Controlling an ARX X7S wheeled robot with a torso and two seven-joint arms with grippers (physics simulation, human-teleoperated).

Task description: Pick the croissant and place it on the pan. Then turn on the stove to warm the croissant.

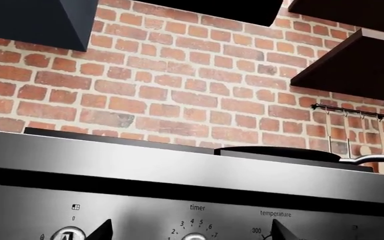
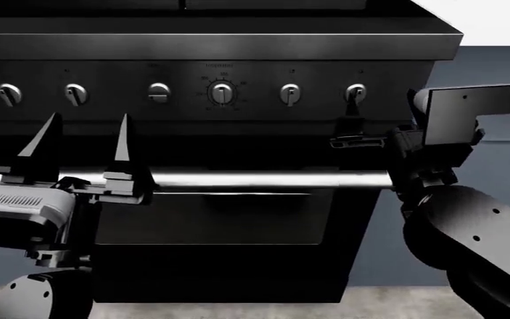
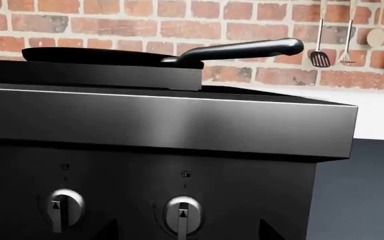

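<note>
The stove [image 2: 237,60] fills the head view with its row of six silver knobs and bar handle [image 2: 237,179]. My left gripper [image 2: 87,136] is open and empty, fingers pointing up in front of the bar handle, below the left knobs. In the left wrist view its tips flank the timer knob [image 1: 195,237]. My right gripper [image 2: 352,138] is open just below the rightmost knob [image 2: 355,93]; in the right wrist view its tips straddle that knob [image 3: 182,215]. The black pan [image 3: 92,56] sits on the stove top, handle [image 3: 245,49] pointing right. The croissant is out of view.
A brick wall [image 1: 178,90] stands behind the stove, with a utensil rail [image 1: 349,111], dark shelves [image 1: 352,70] and a dark hood [image 1: 32,20]. A white counter [image 3: 379,117] and grey-blue cabinet [image 2: 494,159] adjoin the stove's right side.
</note>
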